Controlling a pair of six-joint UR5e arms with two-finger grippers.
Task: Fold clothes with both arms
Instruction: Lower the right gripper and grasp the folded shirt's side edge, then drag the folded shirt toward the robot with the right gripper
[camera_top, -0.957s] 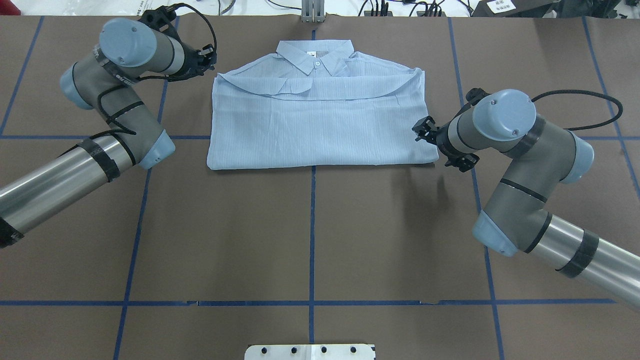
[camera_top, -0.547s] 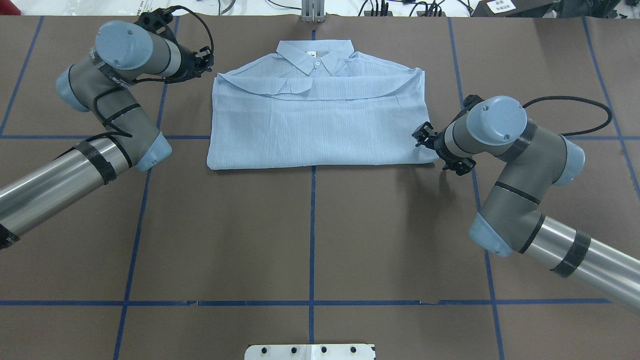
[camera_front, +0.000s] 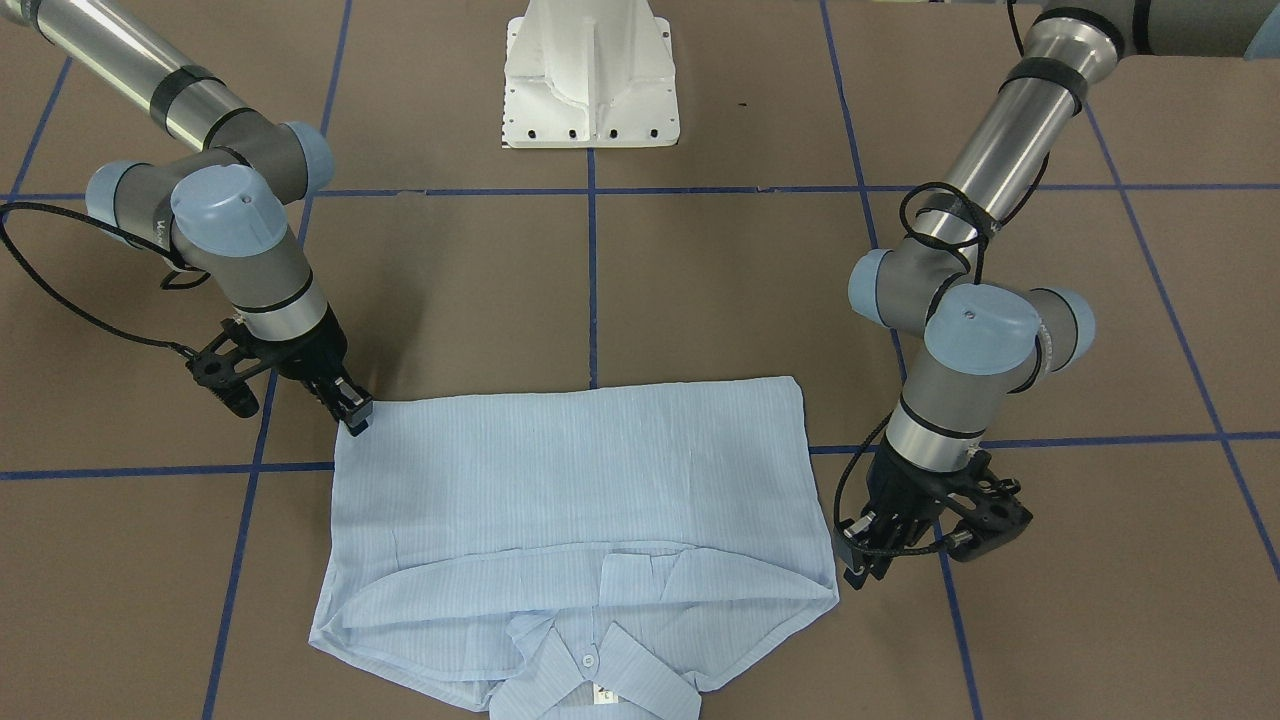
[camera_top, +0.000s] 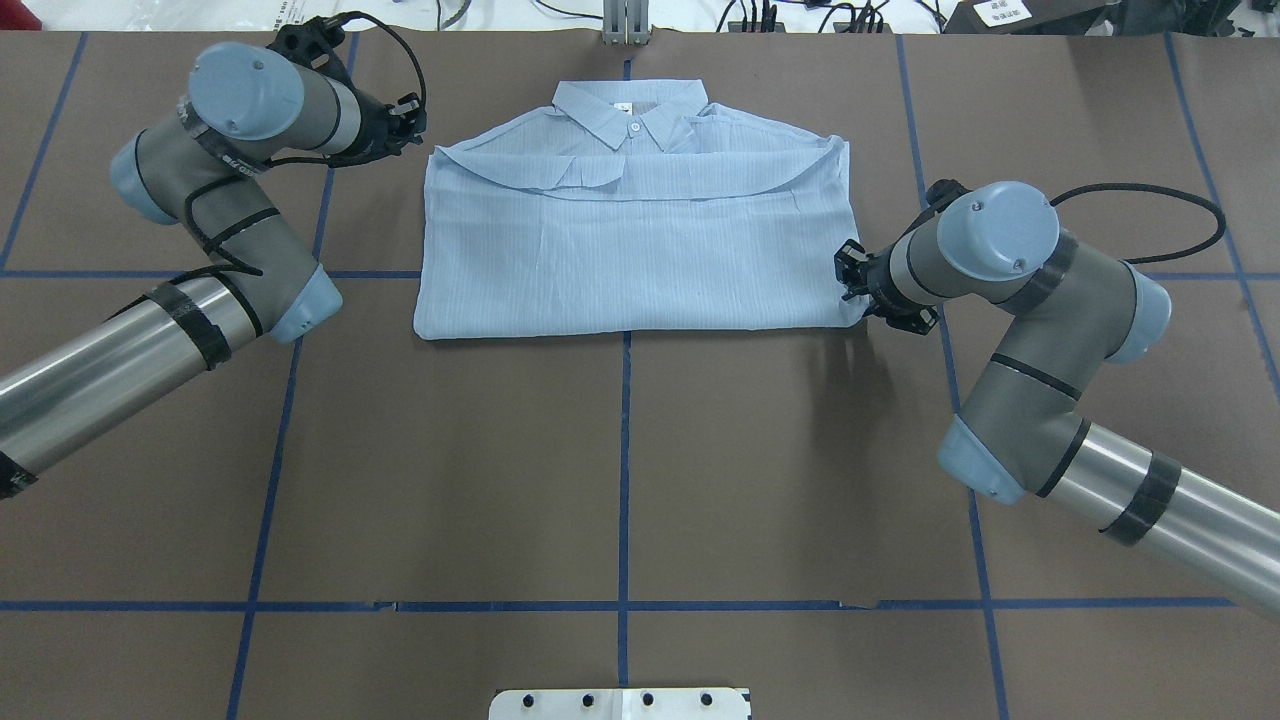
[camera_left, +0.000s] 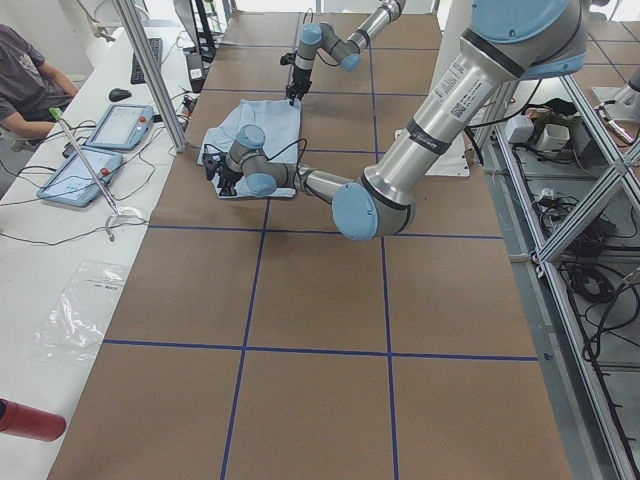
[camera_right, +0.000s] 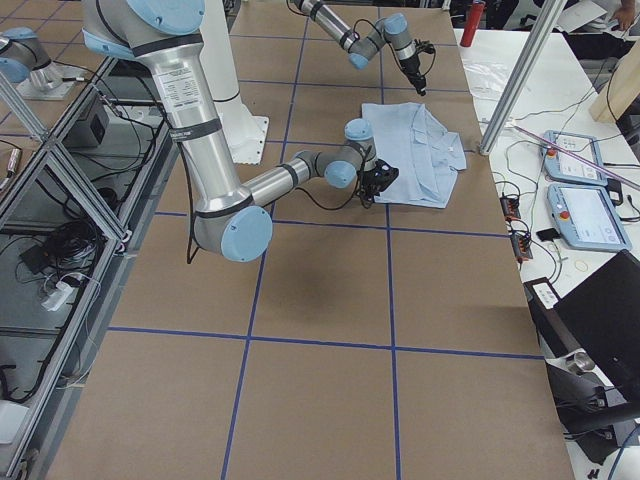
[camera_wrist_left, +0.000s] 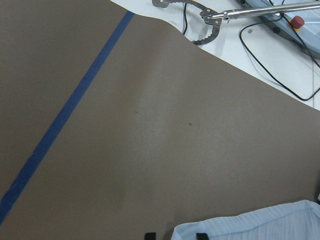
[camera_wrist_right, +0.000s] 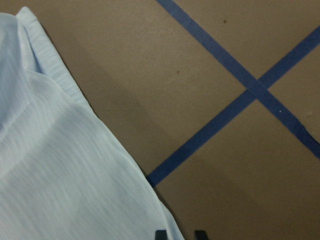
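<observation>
The pale blue shirt (camera_top: 630, 250) lies folded flat at the far middle of the table, collar away from the robot; it also shows in the front view (camera_front: 580, 480). My left gripper (camera_top: 418, 122) is at the shirt's far left corner, low over the table (camera_front: 852, 565). In the left wrist view its jaws stand slightly apart with the shirt's edge (camera_wrist_left: 260, 225) between them. My right gripper (camera_top: 848, 272) is at the shirt's near right corner (camera_front: 357, 418). In the right wrist view the shirt's edge (camera_wrist_right: 60, 165) runs between its slightly parted jaws.
Blue tape lines (camera_top: 625, 470) divide the brown table cover. The white pedestal base (camera_front: 592, 75) stands at the robot's side. Tablets and cables (camera_right: 585, 205) lie on the white bench past the far edge, where an operator (camera_left: 25, 75) sits.
My right gripper has come down at the shirt's near right corner. My left gripper drew back a little to the left and now holds still at the far left corner.
</observation>
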